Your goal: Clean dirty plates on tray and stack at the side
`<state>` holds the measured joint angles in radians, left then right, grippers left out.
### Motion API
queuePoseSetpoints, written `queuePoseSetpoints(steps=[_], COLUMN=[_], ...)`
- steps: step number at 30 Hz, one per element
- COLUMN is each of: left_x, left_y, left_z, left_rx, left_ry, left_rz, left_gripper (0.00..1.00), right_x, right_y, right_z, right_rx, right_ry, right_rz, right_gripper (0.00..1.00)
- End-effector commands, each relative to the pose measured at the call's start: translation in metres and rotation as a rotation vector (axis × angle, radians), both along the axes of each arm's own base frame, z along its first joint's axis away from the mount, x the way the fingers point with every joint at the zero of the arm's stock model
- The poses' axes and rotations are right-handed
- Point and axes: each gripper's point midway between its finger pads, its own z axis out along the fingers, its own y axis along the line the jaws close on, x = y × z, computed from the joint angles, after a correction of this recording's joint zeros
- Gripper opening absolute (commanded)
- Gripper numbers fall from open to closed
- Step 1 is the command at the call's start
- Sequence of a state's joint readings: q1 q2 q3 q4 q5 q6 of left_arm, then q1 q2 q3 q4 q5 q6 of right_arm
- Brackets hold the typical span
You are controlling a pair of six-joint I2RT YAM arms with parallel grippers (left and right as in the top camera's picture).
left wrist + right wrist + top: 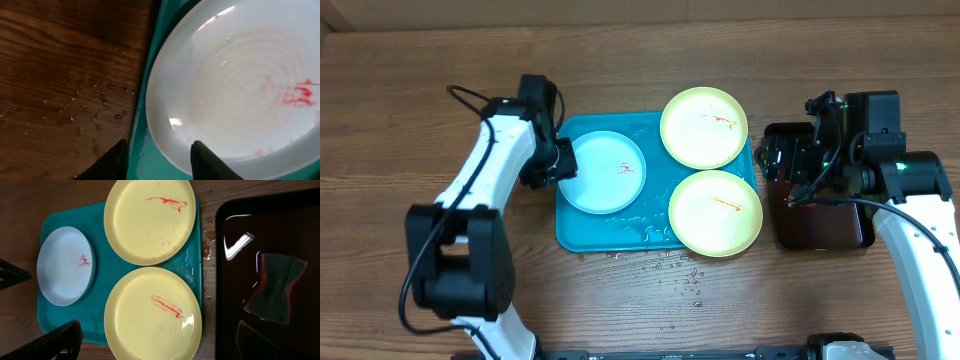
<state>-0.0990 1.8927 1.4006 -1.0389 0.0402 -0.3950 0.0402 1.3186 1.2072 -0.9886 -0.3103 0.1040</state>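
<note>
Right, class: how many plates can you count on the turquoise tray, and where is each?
3. The pale blue plate lies at the tray's left end; the far yellow plate overhangs its far edge and the near yellow plate its right edge. None appears hidden.

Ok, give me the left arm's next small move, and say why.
Probably lower the left tool a little and close it on the rim of the pale blue plate: its open fingers straddle that rim at the edge of the turquoise tray, and the plate carries red smears.
</note>
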Motion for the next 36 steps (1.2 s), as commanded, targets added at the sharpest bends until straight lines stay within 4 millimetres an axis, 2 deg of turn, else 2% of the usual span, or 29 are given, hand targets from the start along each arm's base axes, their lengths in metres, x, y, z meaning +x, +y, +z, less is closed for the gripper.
queuePoseSetpoints(steps=[1, 6, 13, 14, 21, 24, 28, 32, 36], left_x=[0.003, -0.001, 0.000, 0.001, 0.009, 0.010, 0.014, 0.021, 0.032], left_y=[-0.004, -0.007, -0.006, -0.008, -0.047, -0.055, -0.049, -0.036, -0.037], left_z=[-0.018, -0.032, -0.037, -0.037, -0.037, -0.037, -0.037, -0.036, -0.036], left_rx=[0.029, 0.044, 0.051, 0.047, -0.049, -0.019, 0.061, 0.146, 0.148], left_ry=[0.041, 0.078, 0.085, 0.079, 0.030, 0.012, -0.011, -0.042, -0.085], left_rz=[0.027, 0.023, 0.022, 0.020, -0.116, -0.149, -0.166, -0.163, -0.158], left_gripper=[0.36, 0.35, 0.34, 0.32, 0.33, 0.36, 0.43, 0.44, 0.43], right_x=[0.004, 0.004, 0.004, 0.004, 0.004, 0.003, 0.003, 0.004, 0.005], right_y=[0.000, 0.000, 0.000, 0.000, 0.000, 0.000, 0.000, 0.000, 0.000], right_z=[0.010, 0.010, 0.010, 0.010, 0.010, 0.010, 0.010, 0.009, 0.007], right_rx=[-0.004, -0.004, -0.004, -0.004, -0.004, -0.004, -0.004, -0.004, -0.004], right_ry=[-0.027, -0.026, -0.026, -0.025, -0.025, -0.024, -0.024, -0.024, -0.020], right_rz=[0.000, 0.000, 0.000, 0.000, 0.000, 0.000, 0.001, 0.000, 0.000], right_gripper=[1.00, 1.00, 1.00, 1.00, 1.00, 1.00, 1.00, 1.00, 1.00])
